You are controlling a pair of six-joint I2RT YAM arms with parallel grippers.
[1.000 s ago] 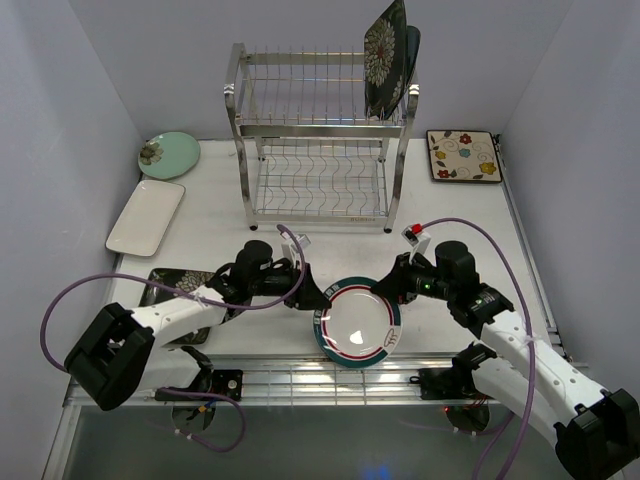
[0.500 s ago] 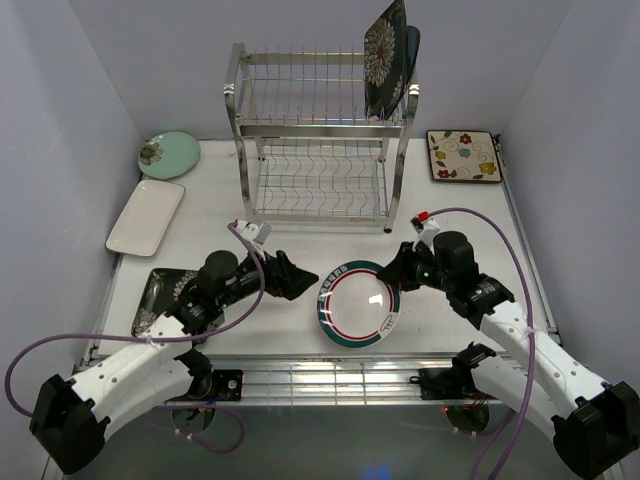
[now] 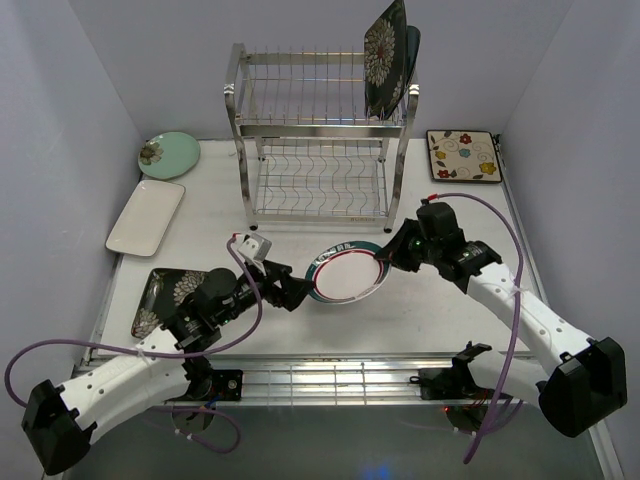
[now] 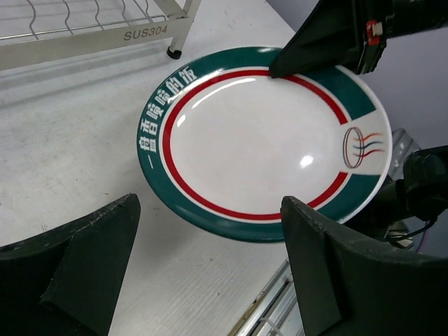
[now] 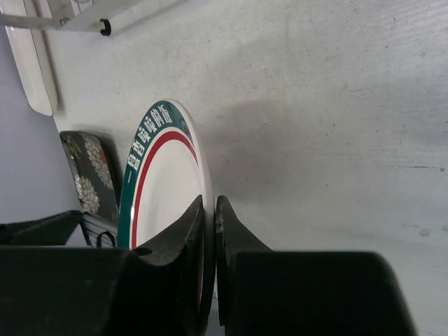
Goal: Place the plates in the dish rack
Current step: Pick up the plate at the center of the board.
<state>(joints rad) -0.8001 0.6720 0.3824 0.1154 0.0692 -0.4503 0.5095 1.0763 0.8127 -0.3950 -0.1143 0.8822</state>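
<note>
Plates are seen in several places. Two are stood on edge at the right end of the upper tier of the dish rack [image 3: 320,140]: a dark floral square plate [image 3: 383,55] and, behind it, a teal plate [image 3: 412,50]. The round teal-rimmed plate [image 3: 348,273] is held tilted in front of the rack, and its rim is pinched by the closed right pincer [image 3: 392,253]. The left pincer [image 3: 291,287] is spread wide open just beside this plate and is not touching it. On the bench [image 3: 450,310] are laid a pale green plate [image 3: 168,154], a white rectangular plate [image 3: 146,216], a second dark floral plate [image 3: 163,296] and a cream flowered plate [image 3: 463,156].
</note>
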